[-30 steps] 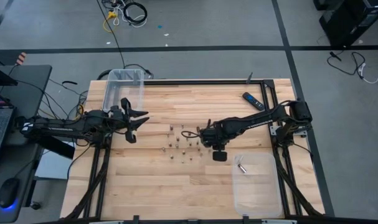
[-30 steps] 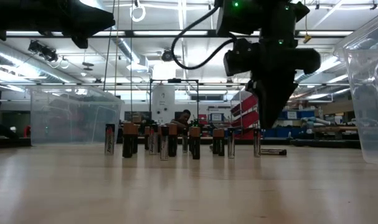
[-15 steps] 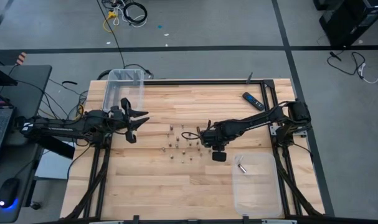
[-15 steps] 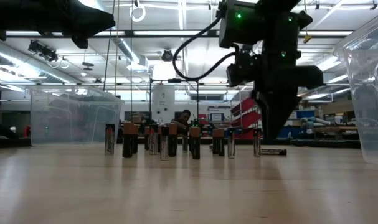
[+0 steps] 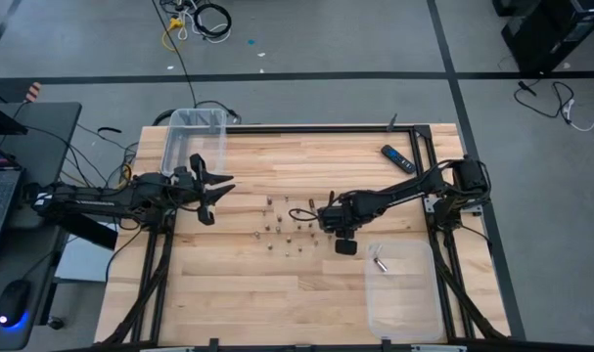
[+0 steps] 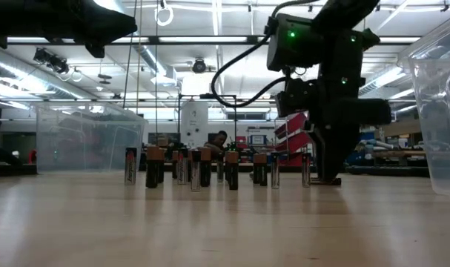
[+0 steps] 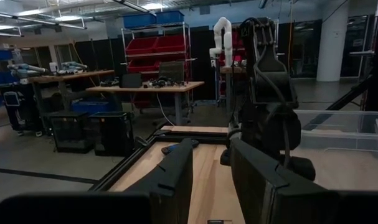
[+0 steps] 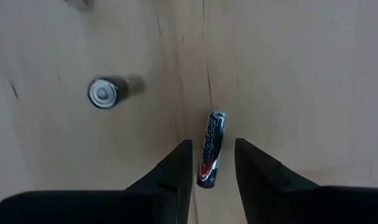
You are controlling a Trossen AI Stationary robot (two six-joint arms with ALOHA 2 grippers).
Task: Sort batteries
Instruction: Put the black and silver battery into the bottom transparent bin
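Right wrist view shows the right gripper (image 8: 205, 163) with fingers spread, straddling a lying battery (image 8: 212, 148) on the table (image 8: 313, 74); an upright cell (image 8: 103, 93) stands near. Over the past second this arm has dropped from above the cluster of standing batteries (image 6: 202, 166) almost to the wood, suggesting a pick is imminent. One cell (image 5: 381, 262) already lies in the right bin (image 5: 404, 318). Left gripper (image 5: 213, 186) waits, open, near the far bin (image 5: 169, 147).

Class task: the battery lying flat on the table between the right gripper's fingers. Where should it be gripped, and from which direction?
Grip the lying battery across its middle, coming straight down. It lies lengthwise in the gap of the right gripper, whose open fingers face its long sides.
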